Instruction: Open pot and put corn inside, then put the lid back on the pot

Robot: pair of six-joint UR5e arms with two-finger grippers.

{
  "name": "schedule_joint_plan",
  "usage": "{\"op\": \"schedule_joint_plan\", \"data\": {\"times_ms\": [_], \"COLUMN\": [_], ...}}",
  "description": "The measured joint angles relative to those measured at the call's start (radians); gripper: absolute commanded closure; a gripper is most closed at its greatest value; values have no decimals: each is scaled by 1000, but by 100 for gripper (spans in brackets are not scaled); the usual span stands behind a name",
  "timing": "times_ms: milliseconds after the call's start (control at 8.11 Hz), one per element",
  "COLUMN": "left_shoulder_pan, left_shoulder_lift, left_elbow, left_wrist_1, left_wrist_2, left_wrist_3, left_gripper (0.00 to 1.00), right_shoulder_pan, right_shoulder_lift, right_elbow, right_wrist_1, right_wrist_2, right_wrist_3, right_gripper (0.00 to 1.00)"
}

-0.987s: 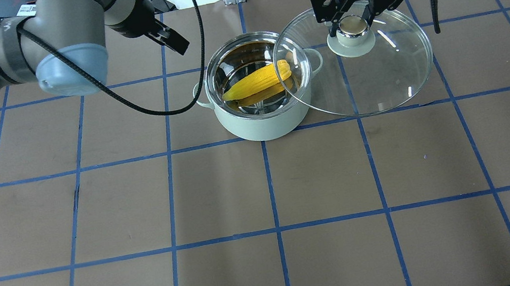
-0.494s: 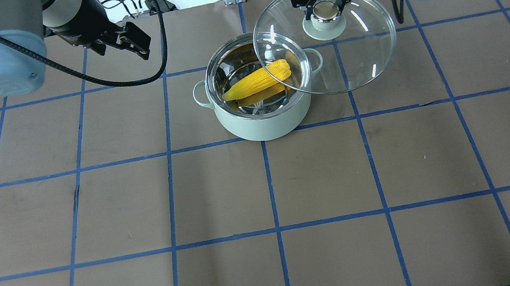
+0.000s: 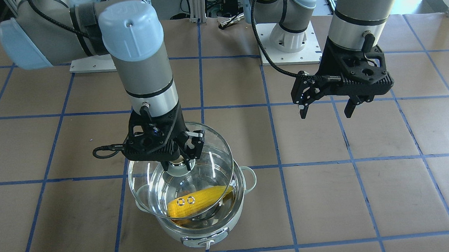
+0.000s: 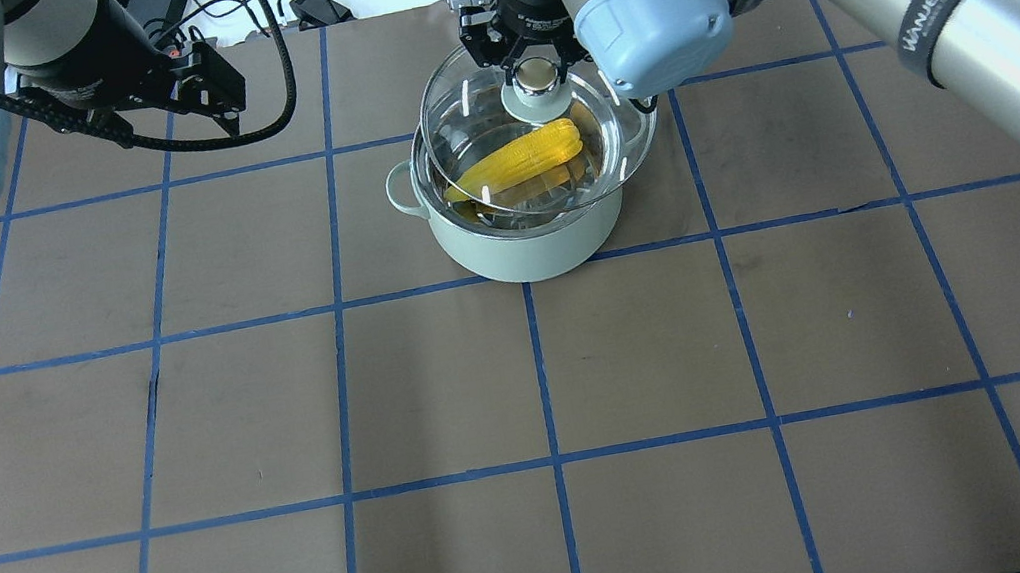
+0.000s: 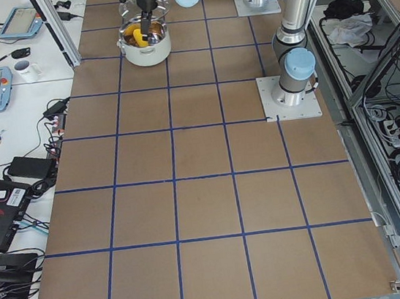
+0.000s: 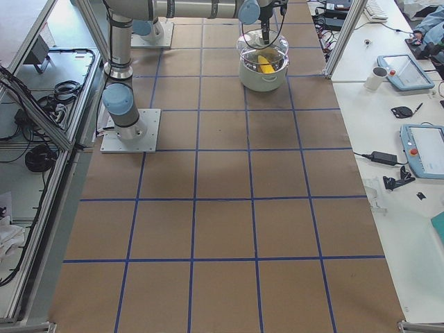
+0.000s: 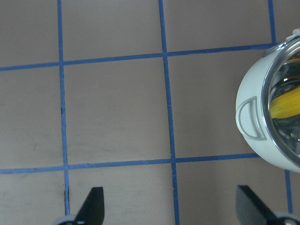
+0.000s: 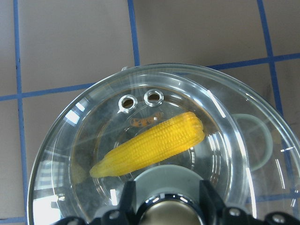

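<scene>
The pale mint-green pot (image 4: 524,246) stands on the table at the back middle; it also shows in the front view (image 3: 199,229) and the left wrist view (image 7: 255,101). The yellow corn (image 4: 517,161) lies inside it, seen through the glass in the right wrist view (image 8: 150,150). My right gripper (image 4: 535,70) is shut on the knob of the clear glass lid (image 4: 624,133) and holds it just above the pot, a little off-centre and tilted in the front view (image 3: 142,185). My left gripper (image 4: 174,104) is open and empty, raised well to the pot's left (image 3: 325,112).
The table is brown paper with a blue tape grid (image 4: 538,373). The arms' base plates (image 3: 290,48) lie behind the pot. Side benches with tablets and a mug (image 5: 26,69) run along the table's far edge, beyond aluminium posts (image 6: 340,35).
My right gripper has carried the lid leftwards from beside the pot to over it. My left gripper has drawn back to the left, away from the pot.
</scene>
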Motion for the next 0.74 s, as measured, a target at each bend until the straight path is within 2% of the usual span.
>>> {"op": "schedule_joint_plan", "data": {"times_ms": [247,740], "left_shoulder_pan": [-5,-8], "left_shoulder_lift": [22,8], "left_elbow": [-21,-68], "left_wrist_1": [-39,-52], "left_wrist_2": [10,10], "left_wrist_3": [-96,-129], "left_gripper": [0,0], "right_shoulder_pan": [11,20], "right_shoulder_lift": [52,91], "right_elbow": [0,-2], "right_wrist_1": [-34,-60], "right_wrist_2": [1,-3], "right_wrist_3": [36,75], "right_gripper": [100,100]}}
